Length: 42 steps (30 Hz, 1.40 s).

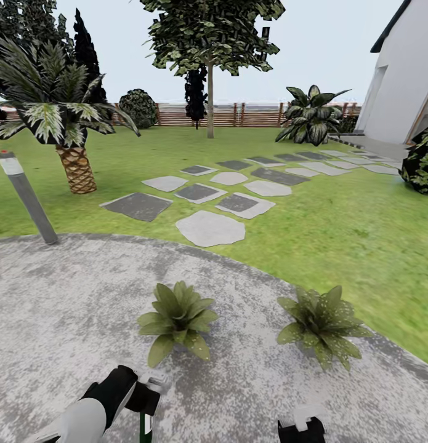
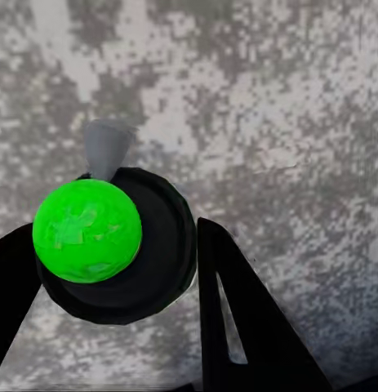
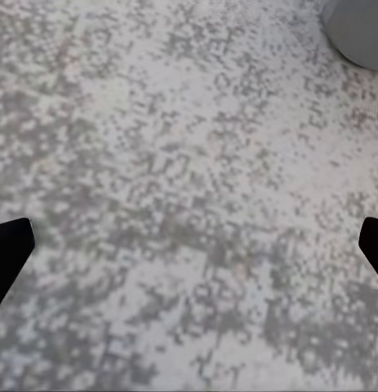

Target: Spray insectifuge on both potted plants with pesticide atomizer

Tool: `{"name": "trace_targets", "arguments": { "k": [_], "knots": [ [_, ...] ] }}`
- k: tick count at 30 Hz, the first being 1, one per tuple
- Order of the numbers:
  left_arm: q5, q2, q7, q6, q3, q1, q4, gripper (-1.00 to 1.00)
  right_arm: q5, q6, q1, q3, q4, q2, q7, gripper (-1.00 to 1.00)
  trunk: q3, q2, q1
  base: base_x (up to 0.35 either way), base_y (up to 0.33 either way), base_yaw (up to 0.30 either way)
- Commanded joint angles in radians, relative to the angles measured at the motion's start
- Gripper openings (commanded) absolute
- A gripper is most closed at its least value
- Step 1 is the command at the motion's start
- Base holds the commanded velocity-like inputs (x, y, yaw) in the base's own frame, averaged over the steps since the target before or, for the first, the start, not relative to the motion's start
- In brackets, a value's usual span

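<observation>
Down at about 7 o'clock in the head view, the left hand (image 1: 145, 403) sits at the end of its black-and-white arm with the pesticide atomizer (image 1: 145, 428) hanging just under it, a slim dark green body with a pale strip. From the left wrist camera the two black fingers (image 2: 237, 310) stand on either side of the bottle's round black head (image 2: 156, 245), close against it; whether they actually press on it I cannot tell for sure, though the hand looks closed around the bottle. A bright green ball (image 2: 87, 231) sits on top of that head, and the small grey nozzle (image 2: 104, 147) sticks out past it over the patio. The right hand (image 1: 302, 427) shows at roughly 5 o'clock, empty, and its wrist view has the black fingertips (image 3: 9, 249) far apart at the frame's sides, wide open above bare speckled paving, with a grey rounded edge (image 3: 360, 33) in one corner. Beyond the hands, the two potted plants rest on the grey patio (image 1: 66, 307): one rosette (image 1: 177, 320) just ahead of the left hand, the other (image 1: 321, 326) toward 4 o'clock near the patio's edge. Farther out lie the lawn (image 1: 337, 227), stepping stones (image 1: 210, 229), a palm (image 1: 63, 123) at 10 o'clock, a grey post (image 1: 29, 200), and the slatted fence (image 1: 250, 114) at 12 o'clock.
</observation>
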Motion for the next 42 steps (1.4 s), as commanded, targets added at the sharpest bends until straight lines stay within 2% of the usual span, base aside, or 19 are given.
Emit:
{"name": "trace_targets", "arguments": {
  "k": [1,12,20,21,24,26,35,42],
  "knots": [
    [-0.010,-0.001,-0.007,0.004,0.008,0.000,-0.002,-1.00,-0.008,-0.003,-0.001,0.009,0.002,0.000,-0.004,1.00,-0.001,0.000,0.000,0.000,0.337,-0.003],
    [-0.016,0.007,-0.005,0.006,0.007,0.000,-0.002,-1.00,-0.007,-0.003,-0.001,0.009,0.002,0.000,-0.004,1.00,-0.001,0.000,0.000,0.000,0.337,-0.011],
    [-0.019,0.014,-0.005,0.006,0.001,0.000,-0.001,-1.00,-0.008,-0.003,-0.001,0.010,0.002,0.000,-0.004,1.00,-0.001,0.000,0.000,0.000,0.180,-0.253],
    [-0.020,0.014,0.000,0.006,-0.002,0.000,-0.001,-1.00,-0.008,-0.003,-0.001,0.009,0.002,0.000,-0.004,1.00,-0.001,0.000,0.000,0.000,0.010,-0.119],
    [-0.019,0.013,0.099,0.008,-0.004,0.000,0.001,-1.00,-0.008,-0.003,-0.001,0.009,0.002,0.000,-0.004,1.00,-0.001,0.000,0.000,0.000,0.002,-0.022],
    [-0.017,0.013,0.112,0.009,-0.004,0.000,0.001,-1.00,-0.008,-0.003,-0.001,0.009,0.002,0.000,-0.004,1.00,-0.001,0.000,0.000,0.000,0.000,-0.004],
    [-0.017,0.013,0.119,0.009,0.001,0.000,0.002,-1.00,-0.009,-0.003,-0.001,0.009,0.002,0.000,-0.004,1.00,-0.001,0.000,0.000,0.000,0.189,-0.017],
    [-0.019,0.009,0.120,0.009,-0.005,0.000,0.007,-1.00,-0.009,-0.003,-0.001,0.009,0.002,0.000,-0.004,1.00,-0.001,0.000,0.000,0.000,0.207,-0.270]
  ]
}}
